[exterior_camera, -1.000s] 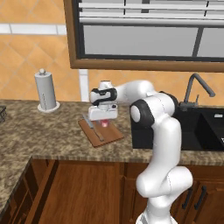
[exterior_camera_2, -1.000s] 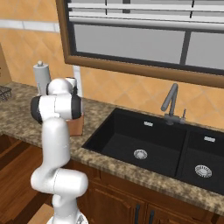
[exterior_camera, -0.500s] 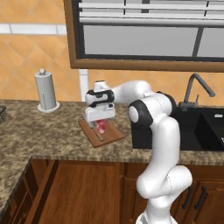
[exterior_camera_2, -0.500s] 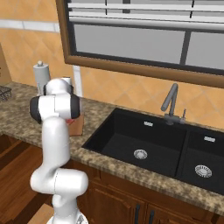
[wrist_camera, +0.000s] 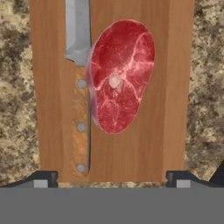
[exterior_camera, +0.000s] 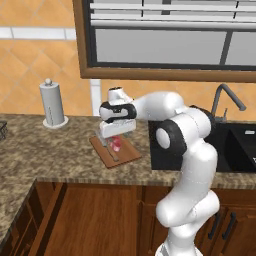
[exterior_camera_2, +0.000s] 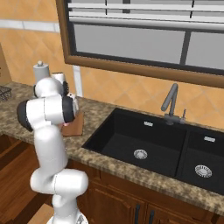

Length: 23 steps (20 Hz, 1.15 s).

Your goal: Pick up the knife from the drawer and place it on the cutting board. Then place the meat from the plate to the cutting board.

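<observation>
In the hand view the meat (wrist_camera: 120, 76) lies mid-frame on the cutting board (wrist_camera: 170, 87), touching the knife (wrist_camera: 81, 78) at its left. The gripper (wrist_camera: 111, 177) hangs above, fingers spread wide, holding nothing. A paper towel roll (exterior_camera: 53, 104) stands upper left, a black sink (exterior_camera_2: 153, 146) right.

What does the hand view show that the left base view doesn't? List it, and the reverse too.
Hand view: three rivets in the handle of the knife, the marbling of the meat, and its edge against that handle. Left base view: paper towel roll, faucet, window, and the gripper over the cutting board. Both: knife and meat lying on the cutting board, on the speckled counter.
</observation>
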Motion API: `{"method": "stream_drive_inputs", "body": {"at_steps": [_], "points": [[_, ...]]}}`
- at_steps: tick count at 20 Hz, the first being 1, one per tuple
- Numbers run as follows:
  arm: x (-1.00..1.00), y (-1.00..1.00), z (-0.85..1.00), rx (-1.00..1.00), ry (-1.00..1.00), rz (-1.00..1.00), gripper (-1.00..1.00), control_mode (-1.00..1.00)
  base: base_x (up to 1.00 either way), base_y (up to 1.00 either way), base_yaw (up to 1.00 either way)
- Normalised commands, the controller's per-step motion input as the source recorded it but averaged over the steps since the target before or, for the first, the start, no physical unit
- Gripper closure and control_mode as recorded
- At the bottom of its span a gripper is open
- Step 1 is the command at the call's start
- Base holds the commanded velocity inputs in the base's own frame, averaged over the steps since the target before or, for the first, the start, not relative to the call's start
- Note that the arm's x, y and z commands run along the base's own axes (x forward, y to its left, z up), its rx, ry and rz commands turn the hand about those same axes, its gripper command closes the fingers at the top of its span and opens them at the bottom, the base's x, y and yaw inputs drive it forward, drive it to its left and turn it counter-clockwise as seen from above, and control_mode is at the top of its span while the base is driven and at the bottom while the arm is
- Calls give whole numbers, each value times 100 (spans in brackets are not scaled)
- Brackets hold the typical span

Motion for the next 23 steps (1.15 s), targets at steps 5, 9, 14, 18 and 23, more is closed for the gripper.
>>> {"method": "stream_drive_inputs", "body": {"at_steps": [5,9,14,18,23], "points": [[-100,-38,63,13,-9,6,-100,-100,0,0,0],[-100,-36,56,23,-6,6,-100,-100,0,0,0],[-100,-26,79,17,-7,6,-100,-100,0,0,0],[-100,-3,97,6,-11,5,-100,-100,0,0,0],[-100,0,86,0,-15,1,-100,-100,0,0,0]]}}
